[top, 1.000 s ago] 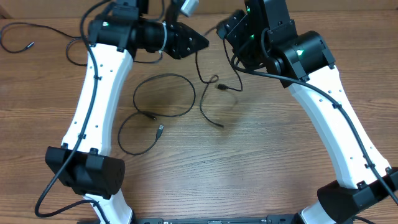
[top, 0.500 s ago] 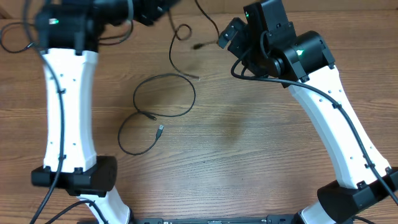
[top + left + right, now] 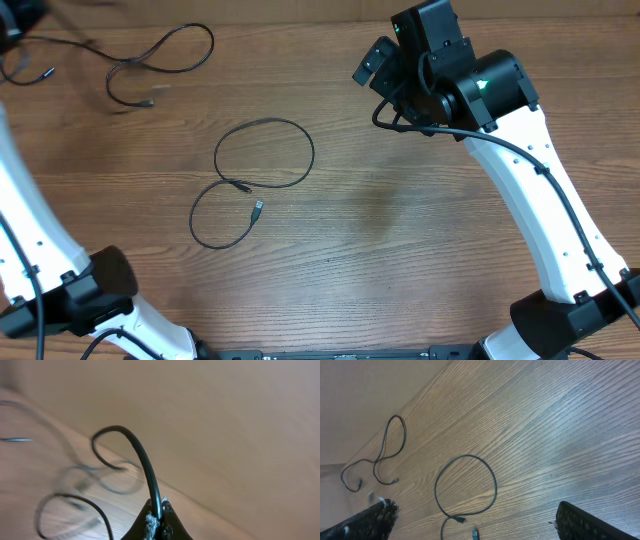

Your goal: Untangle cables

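Note:
A thin black cable (image 3: pixel 190 27) lies stretched across the table's far left; it lies apart from my left gripper, which is out of the overhead view. In the left wrist view my left gripper (image 3: pixel 159 510) is shut on another cable (image 3: pixel 145 460), which arches up out of the jaws. A third cable (image 3: pixel 265 121) lies alone mid-table in a loop, with its plug ends (image 3: pixel 257 209) close together below it. My right gripper (image 3: pixel 375 62) is open and empty, raised above the table to the right of the loop. The right wrist view shows the loop (image 3: pixel 495 487) and the stretched cable (image 3: pixel 403 435).
One plug end (image 3: pixel 47 72) of the stretched cable lies at the far left edge. My left arm's white link (image 3: pixel 25 220) stands along the left side. My right arm (image 3: pixel 540 200) crosses the right side. The table's back edge is near the top.
My left arm has swung far left, its gripper out of the overhead view, dragging the held cable from top centre to the top left. The looped cable and right arm have not moved.

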Available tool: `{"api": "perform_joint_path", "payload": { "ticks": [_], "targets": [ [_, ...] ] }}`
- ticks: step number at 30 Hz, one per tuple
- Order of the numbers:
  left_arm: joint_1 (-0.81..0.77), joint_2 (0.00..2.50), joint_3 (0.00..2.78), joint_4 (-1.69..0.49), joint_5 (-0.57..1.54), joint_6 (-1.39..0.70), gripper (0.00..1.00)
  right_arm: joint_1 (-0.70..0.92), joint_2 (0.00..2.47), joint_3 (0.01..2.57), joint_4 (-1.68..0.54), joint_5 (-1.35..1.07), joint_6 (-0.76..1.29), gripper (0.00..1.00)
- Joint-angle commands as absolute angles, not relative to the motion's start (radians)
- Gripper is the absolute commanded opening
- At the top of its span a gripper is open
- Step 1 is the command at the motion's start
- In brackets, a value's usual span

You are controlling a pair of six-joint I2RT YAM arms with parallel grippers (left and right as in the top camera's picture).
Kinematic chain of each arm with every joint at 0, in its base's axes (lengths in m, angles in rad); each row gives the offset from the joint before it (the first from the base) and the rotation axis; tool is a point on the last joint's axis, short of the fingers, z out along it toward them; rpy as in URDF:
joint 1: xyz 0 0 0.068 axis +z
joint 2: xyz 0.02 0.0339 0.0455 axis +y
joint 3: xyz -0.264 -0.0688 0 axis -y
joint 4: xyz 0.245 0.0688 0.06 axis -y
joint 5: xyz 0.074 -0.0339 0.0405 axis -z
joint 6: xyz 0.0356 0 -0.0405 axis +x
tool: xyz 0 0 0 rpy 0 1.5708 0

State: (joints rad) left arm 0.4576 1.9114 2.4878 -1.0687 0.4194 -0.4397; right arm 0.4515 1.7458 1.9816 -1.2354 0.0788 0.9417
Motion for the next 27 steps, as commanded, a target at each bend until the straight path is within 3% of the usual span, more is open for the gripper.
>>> {"api": "perform_joint_path", "payload": {
  "ticks": [1,9,18,27],
  "targets": [
    [0.531,1.904,2.501,-1.074,0.2,-0.475,0.04,0.45,1.747,1.98,-1.234,0.094,0.933,1.0],
    [0.578,1.935,2.428,-1.098,-0.245,-0.413,0.04,0.45,1.764,1.98,-1.238,0.093,0.933,1.0],
    [0.578,2.06,2.244,-0.97,-0.275,-0.131,0.04,0.45,1.765,1.98,-1.252,0.093,0.881,1.0],
    [0.596,2.125,2.227,-0.828,-0.368,0.098,0.04,0.45,1.765,1.98,-1.255,0.093,0.881,1.0]
  ]
}}
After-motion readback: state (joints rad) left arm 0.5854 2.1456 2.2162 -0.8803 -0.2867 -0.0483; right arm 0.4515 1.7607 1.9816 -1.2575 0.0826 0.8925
